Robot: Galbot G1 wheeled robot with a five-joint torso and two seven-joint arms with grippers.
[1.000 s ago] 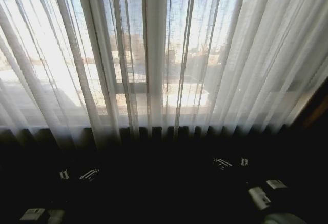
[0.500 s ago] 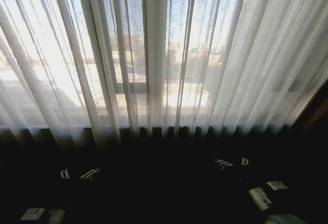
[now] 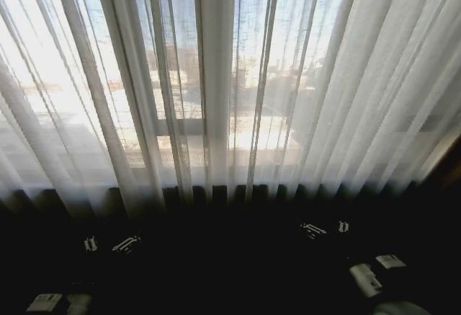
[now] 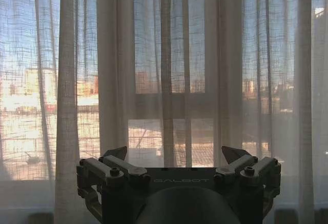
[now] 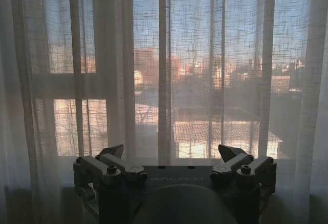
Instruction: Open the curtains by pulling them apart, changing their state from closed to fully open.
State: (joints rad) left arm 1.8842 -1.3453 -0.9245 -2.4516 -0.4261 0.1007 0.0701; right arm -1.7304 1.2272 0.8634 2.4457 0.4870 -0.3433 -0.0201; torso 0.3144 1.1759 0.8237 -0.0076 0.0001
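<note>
The curtains hang closed across the whole window as two sheer white pleated panels, the left panel [image 3: 86, 99] and the right panel [image 3: 360, 91], meeting near the middle fold [image 3: 216, 77]. Low in the dark below them, my left gripper [image 3: 108, 243] and right gripper [image 3: 328, 228] are held apart from the fabric. In the left wrist view the left gripper [image 4: 177, 153] is open and faces the curtain [image 4: 113, 55] with nothing between its fingers. My right gripper [image 5: 173, 150] is open too, facing the curtain [image 5: 118, 55] without touching it.
Behind the fabric run a vertical window frame bar [image 3: 205, 55] and a horizontal one [image 3: 180, 125], with buildings outside. Below the hem lies a dark wall or sill [image 3: 230, 214]. A dark edge [image 3: 452, 160] stands at the far right.
The window and curtain in the head picture have shifted a little, with the curtain hem now lower in it, so the camera moved. Both grippers sit at the same spots, still open.
</note>
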